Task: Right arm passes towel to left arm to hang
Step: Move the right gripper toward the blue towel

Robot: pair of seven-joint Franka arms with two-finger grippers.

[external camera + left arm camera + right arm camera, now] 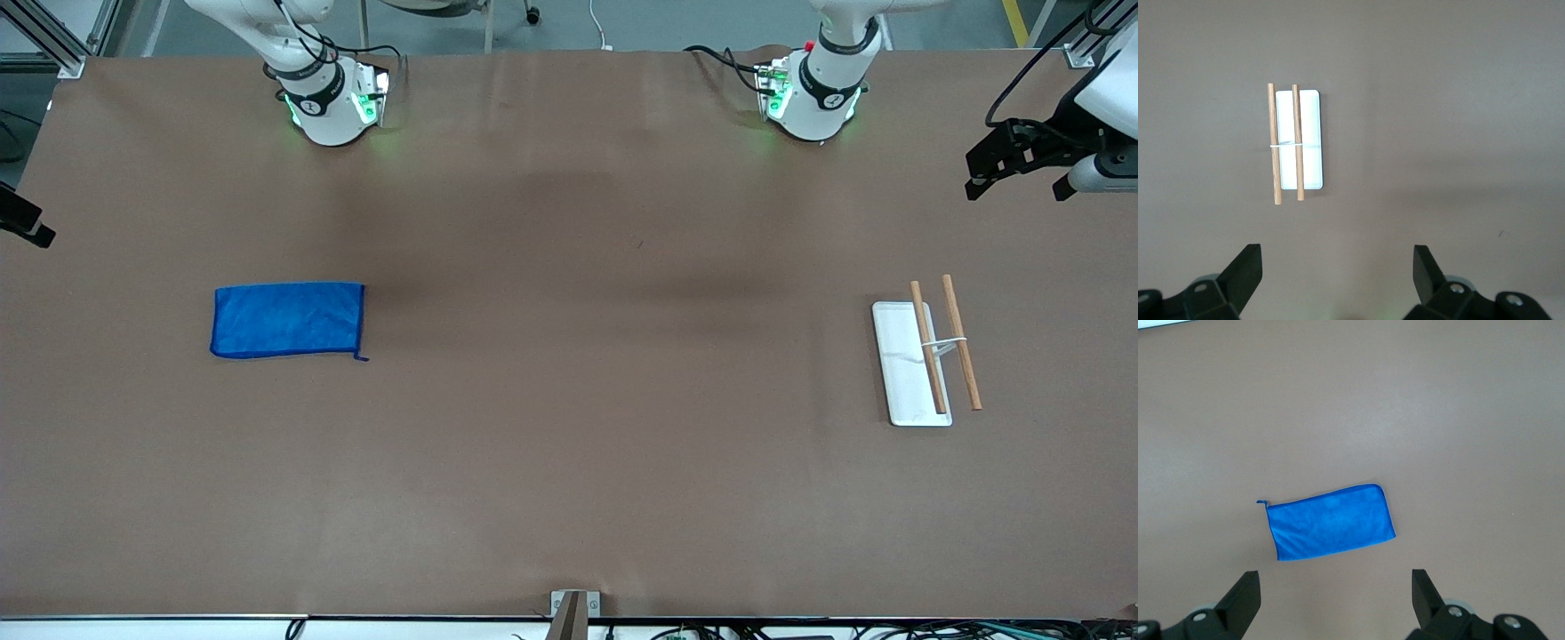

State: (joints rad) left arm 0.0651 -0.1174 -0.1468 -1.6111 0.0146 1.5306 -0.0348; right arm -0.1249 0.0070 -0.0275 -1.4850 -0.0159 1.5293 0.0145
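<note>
The blue towel (pixel 287 320) lies flat on the brown table toward the right arm's end, its small tag at one corner. It also shows in the right wrist view (pixel 1330 522). My right gripper (pixel 1335 590) is open and empty, high over the table beside the towel; in the front view only a black part of it (pixel 25 220) shows at the picture's edge. My left gripper (pixel 1337 267) is open and empty, high over the table near the rack (pixel 1297 141); in the front view it (pixel 1013 164) hangs at the left arm's end of the table.
The rack (pixel 925 356) has a white flat base and two wooden rods across a thin white stand. It sits toward the left arm's end. The two arm bases (pixel 329 98) (pixel 813 93) stand at the table's edge farthest from the front camera.
</note>
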